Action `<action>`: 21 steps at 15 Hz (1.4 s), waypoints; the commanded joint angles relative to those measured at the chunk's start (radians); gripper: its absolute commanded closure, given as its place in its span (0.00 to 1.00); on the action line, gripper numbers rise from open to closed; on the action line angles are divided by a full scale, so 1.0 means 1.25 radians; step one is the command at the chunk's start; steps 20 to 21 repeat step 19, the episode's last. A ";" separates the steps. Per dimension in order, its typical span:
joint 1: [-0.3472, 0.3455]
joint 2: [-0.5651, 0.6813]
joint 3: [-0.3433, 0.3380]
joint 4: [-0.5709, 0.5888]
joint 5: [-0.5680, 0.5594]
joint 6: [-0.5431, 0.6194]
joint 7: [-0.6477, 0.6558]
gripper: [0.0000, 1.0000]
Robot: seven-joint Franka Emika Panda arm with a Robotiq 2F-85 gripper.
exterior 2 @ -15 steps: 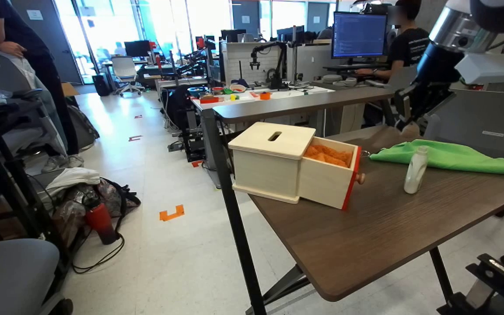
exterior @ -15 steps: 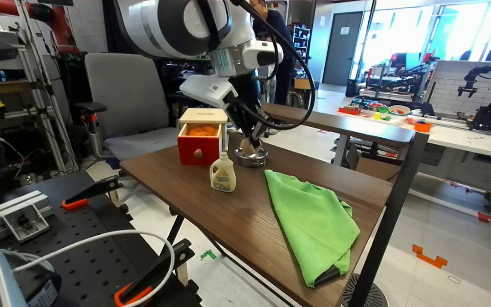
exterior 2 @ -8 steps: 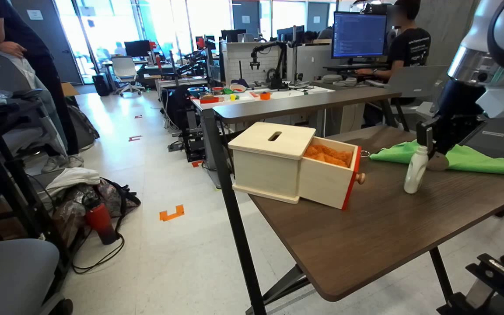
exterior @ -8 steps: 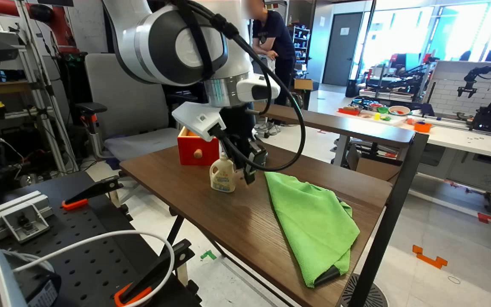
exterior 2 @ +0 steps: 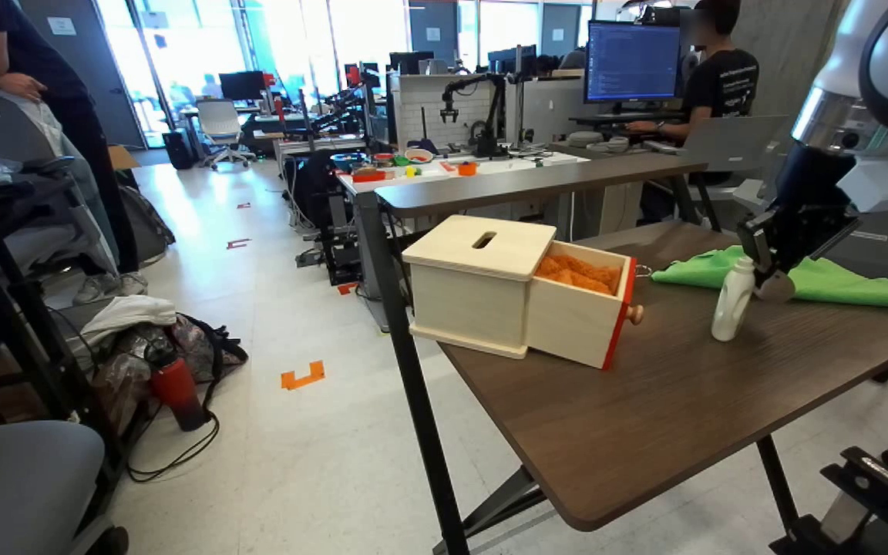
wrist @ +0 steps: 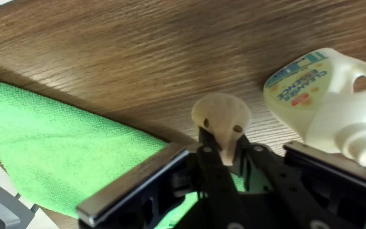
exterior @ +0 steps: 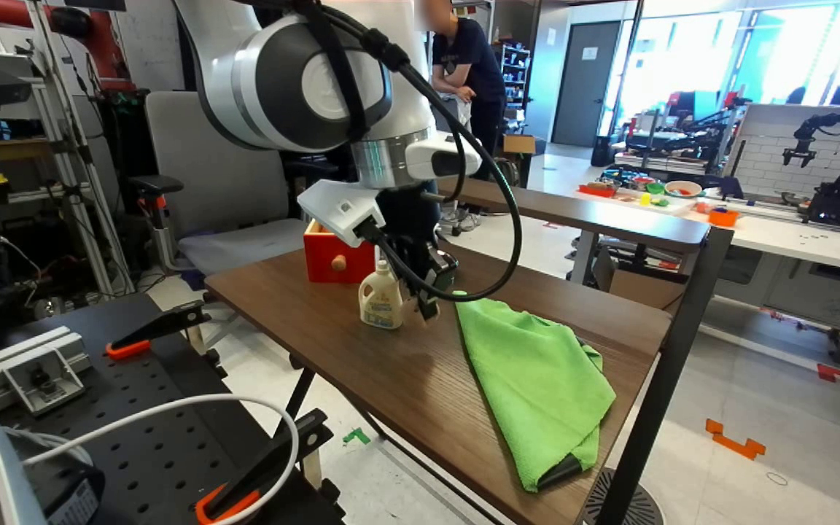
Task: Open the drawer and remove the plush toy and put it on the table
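The drawer [exterior 2: 571,320] is pulled out of its pale wooden box [exterior 2: 467,301]. Its red front with a round knob faces out in an exterior view [exterior: 324,255]. Orange fluffy material [exterior 2: 579,275], which looks like the plush toy, lies inside the drawer. My gripper [wrist: 223,135] is low over the brown table [wrist: 106,41], away from the drawer. Its fingers are closed on the narrow end of a beige rounded object [wrist: 221,109] with two dark holes. It also shows in an exterior view [exterior 2: 777,288]. I cannot tell whether it touches the table.
A white cleanser bottle [wrist: 345,105] stands upright right beside the gripper. A green cloth [exterior: 537,379] lies on the other side. A metal rim [exterior 2: 644,271] shows behind the drawer knob. A raised shelf [exterior: 580,209] runs along the table's far side.
A second ago my gripper held the beige object over a metal dish by the drawer. It has moved away and down to between bottle and cloth, shifting only slightly in the last half second.
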 commanded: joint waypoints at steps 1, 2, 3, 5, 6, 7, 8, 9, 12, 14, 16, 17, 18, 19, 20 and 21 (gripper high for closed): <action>0.043 0.006 -0.048 0.015 -0.016 0.008 0.039 0.52; 0.052 0.005 -0.058 0.018 -0.018 0.011 0.045 0.46; 0.067 0.003 -0.073 0.020 -0.024 0.015 0.054 0.37; 0.093 -0.008 -0.100 0.025 -0.035 0.024 0.062 0.24; 0.103 -0.019 -0.108 0.028 -0.036 0.028 0.064 0.16; 0.115 -0.035 -0.118 0.032 -0.041 0.029 0.068 0.10; 0.123 -0.053 -0.124 0.036 -0.044 0.028 0.069 0.02; 0.132 -0.082 -0.129 0.039 -0.049 0.010 0.067 0.00; 0.055 -0.185 -0.020 0.026 -0.011 -0.016 0.017 0.00; -0.034 -0.248 0.119 0.024 0.124 -0.080 -0.073 0.00; -0.069 -0.276 0.178 0.048 0.256 -0.160 -0.148 0.00; -0.045 -0.233 0.143 0.049 0.155 -0.096 -0.067 0.00; -0.052 -0.250 0.158 0.049 0.173 -0.110 -0.083 0.00; -0.052 -0.253 0.158 0.047 0.168 -0.111 -0.076 0.00; -0.052 -0.253 0.158 0.047 0.168 -0.111 -0.076 0.00; -0.052 -0.253 0.158 0.047 0.168 -0.111 -0.076 0.00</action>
